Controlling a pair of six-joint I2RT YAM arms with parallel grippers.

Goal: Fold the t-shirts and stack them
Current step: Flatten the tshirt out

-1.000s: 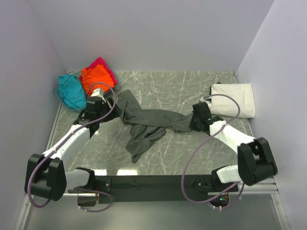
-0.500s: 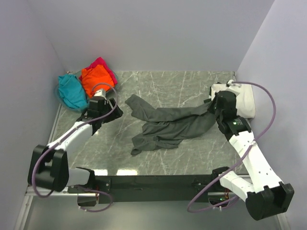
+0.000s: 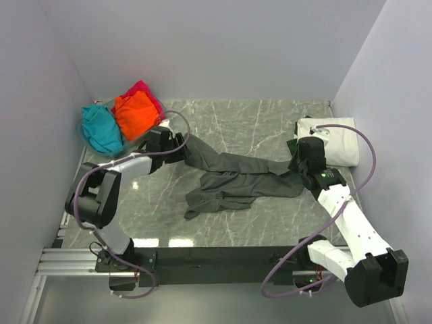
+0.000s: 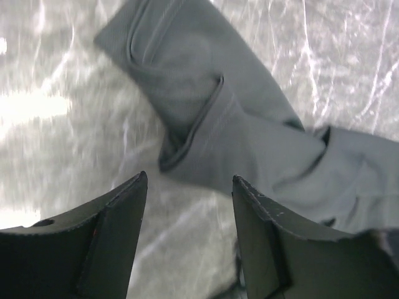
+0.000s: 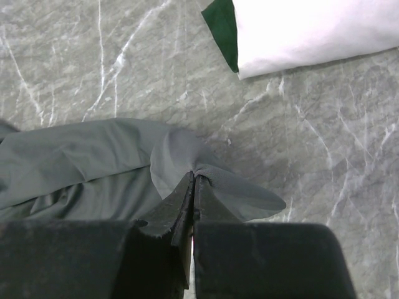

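The dark grey t-shirt (image 3: 236, 179) lies crumpled across the middle of the marble table, stretched from left to right. My right gripper (image 3: 297, 165) is shut on its right edge; the wrist view shows the jaws pinching a fold of the grey cloth (image 5: 124, 162). My left gripper (image 3: 181, 143) is open just above the table at the shirt's left end, with a sleeve and hem (image 4: 187, 106) ahead of its fingers and nothing between them. A folded white t-shirt (image 3: 334, 140) lies at the back right and also shows in the right wrist view (image 5: 312, 28).
Orange (image 3: 135, 113), magenta (image 3: 143, 89) and teal (image 3: 100, 128) shirts are piled at the back left corner. Walls close the table on the left, back and right. A dark green patch (image 5: 223, 28) shows beside the white shirt.
My left gripper has let go, swung right and now sits open at the shirt's left end. My right gripper pulled the shirt rightward, then drew back a little, still holding it.
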